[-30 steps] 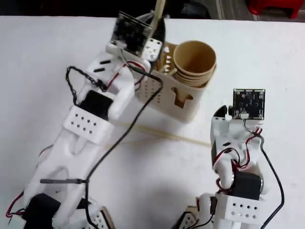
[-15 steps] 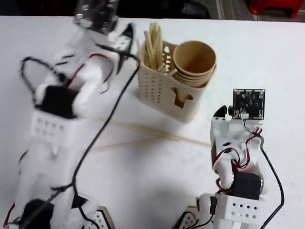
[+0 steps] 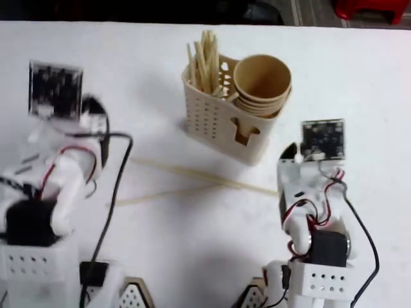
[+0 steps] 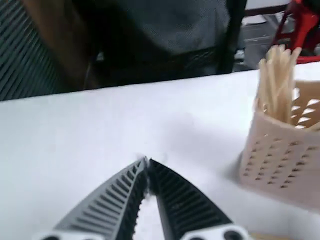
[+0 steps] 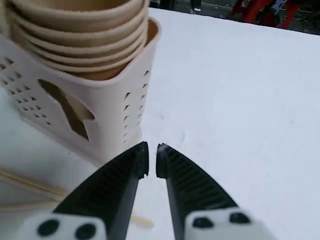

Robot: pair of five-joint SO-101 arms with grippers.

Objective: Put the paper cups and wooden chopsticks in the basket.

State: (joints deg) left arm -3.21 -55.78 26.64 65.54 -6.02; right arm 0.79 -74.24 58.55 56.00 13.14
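Observation:
A cream perforated basket [image 3: 221, 125] stands at the table's back centre. It holds a stack of paper cups [image 3: 262, 80] and a bundle of upright wooden chopsticks [image 3: 205, 56]. Two more chopsticks [image 3: 199, 176] lie crossed on the table in front of it. My left gripper [image 3: 96, 114] is shut and empty, well left of the basket [image 4: 282, 165]. My right gripper [image 5: 151, 161] is shut and empty, just off the basket's [image 5: 85, 105] front right corner, near the cups [image 5: 80, 30]. The ends of the lying chopsticks [image 5: 30, 186] show beside it.
The white table [image 3: 359, 77] has free room right of the basket and at the back left. A black cable [image 3: 112, 186] runs along the left arm. Dark chairs and a red stool stand beyond the table's far edge.
My left arm has swung away from the basket, to the left and toward the front. The chopstick it held over the basket now stands inside it. The right arm shifted only slightly.

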